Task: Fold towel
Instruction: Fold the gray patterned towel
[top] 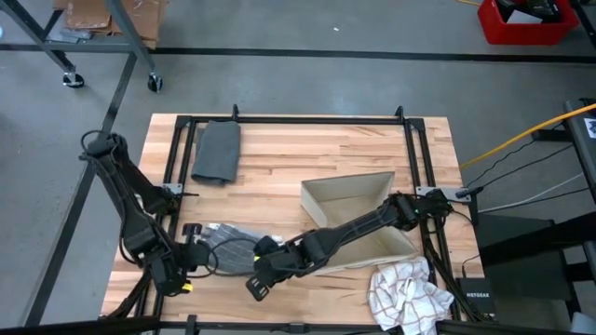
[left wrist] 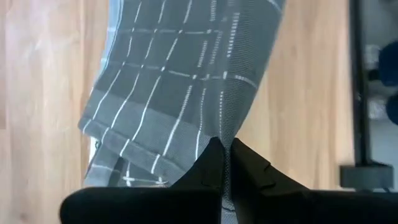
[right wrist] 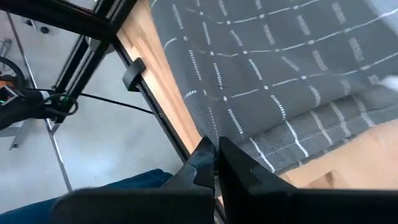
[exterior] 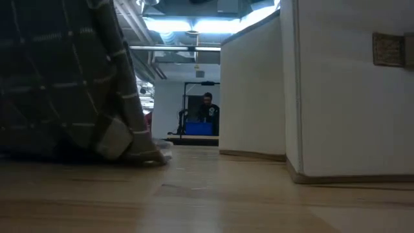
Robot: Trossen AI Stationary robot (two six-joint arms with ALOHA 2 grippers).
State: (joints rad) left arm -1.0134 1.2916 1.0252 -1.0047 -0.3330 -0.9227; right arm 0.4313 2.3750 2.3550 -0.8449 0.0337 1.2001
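I count three cloths on the table (top: 372, 149) from the high view. The grey checked towel (top: 231, 244) I am working on lies at the near edge, between my two grippers. A plain dark grey folded cloth (top: 217, 151) sits at the far left corner, and a white checked cloth (top: 406, 293) lies crumpled at the near right corner. There is also one beige open box (top: 358, 219) right of centre, with my right arm reaching across in front of it.

I have two arms in play. The left gripper (top: 191, 244) is at the towel's left end, and the left wrist view shows its fingers pressed together with a fold of the grey towel (left wrist: 186, 93) pinched between them. The right gripper (top: 264, 272) is at the towel's right end; its wrist view shows the fingers closed tight on the towel's edge (right wrist: 273, 81), right at the table's border.

Only the wrist views show those pinches. The low view adds the towel (exterior: 65, 77) rising steeply off the wood, the box wall (exterior: 349, 90) beside it, and one person (exterior: 208, 110) far back in the room.
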